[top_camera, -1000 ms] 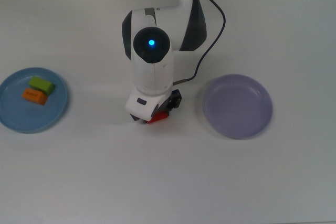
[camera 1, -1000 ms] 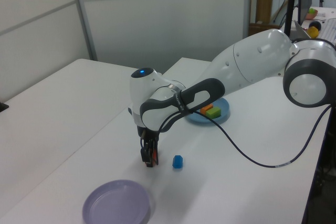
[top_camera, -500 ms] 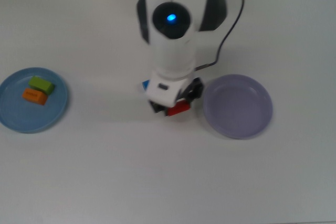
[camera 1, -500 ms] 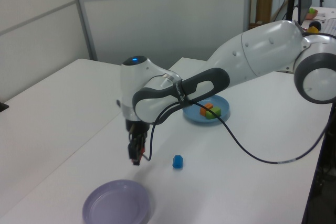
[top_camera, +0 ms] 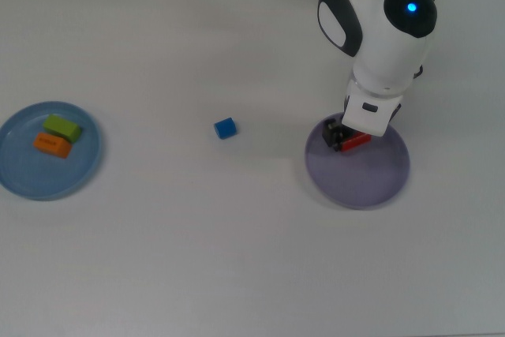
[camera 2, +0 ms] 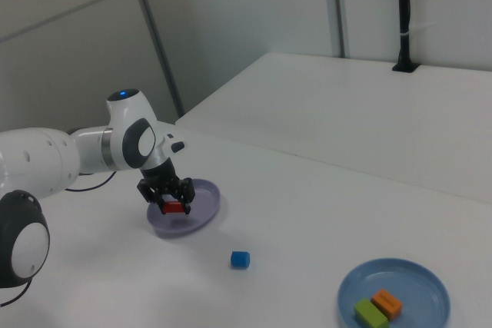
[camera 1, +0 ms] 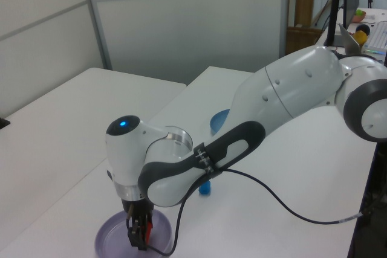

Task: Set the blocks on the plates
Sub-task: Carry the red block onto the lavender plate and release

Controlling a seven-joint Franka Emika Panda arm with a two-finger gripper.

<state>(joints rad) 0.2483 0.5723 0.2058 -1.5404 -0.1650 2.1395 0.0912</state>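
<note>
The tool (top_camera: 348, 138) is clamped on the red block (top_camera: 357, 141) over the purple plate (top_camera: 371, 187) — top view, right half of the picture. Blue cube (top_camera: 226, 128) sits on the bench (top_camera: 237, 258); green block (top_camera: 61, 127) and orange block (top_camera: 51, 144) lie on the blue plate (top_camera: 24, 179).

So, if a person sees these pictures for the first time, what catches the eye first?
The white robot arm, bent over the lavender plate at the top view's right, its gripper holding a red block. Next, the blue cube alone mid-table, and the green block and orange block on the light blue plate.

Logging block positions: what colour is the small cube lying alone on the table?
Blue. The small blue cube shows best in the top view.
</note>
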